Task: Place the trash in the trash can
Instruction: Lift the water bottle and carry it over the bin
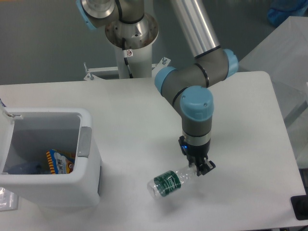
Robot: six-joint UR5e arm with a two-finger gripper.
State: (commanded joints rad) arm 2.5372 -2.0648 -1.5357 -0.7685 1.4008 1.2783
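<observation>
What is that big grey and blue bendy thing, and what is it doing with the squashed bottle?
That bendy thing is a robot arm. It stands at the back of a white table, and one camera looks down on it all from above the table's front. At the arm's tip is a small black claw, like two pinching fingers. The claw sits right at one end of a crushed clear bottle with a green label, and it looks as if it is pinching it. The bottle is tilted, and I cannot tell if it is off the table. On the left stands a white trash can. Inside it lies a blue snack packet.
</observation>
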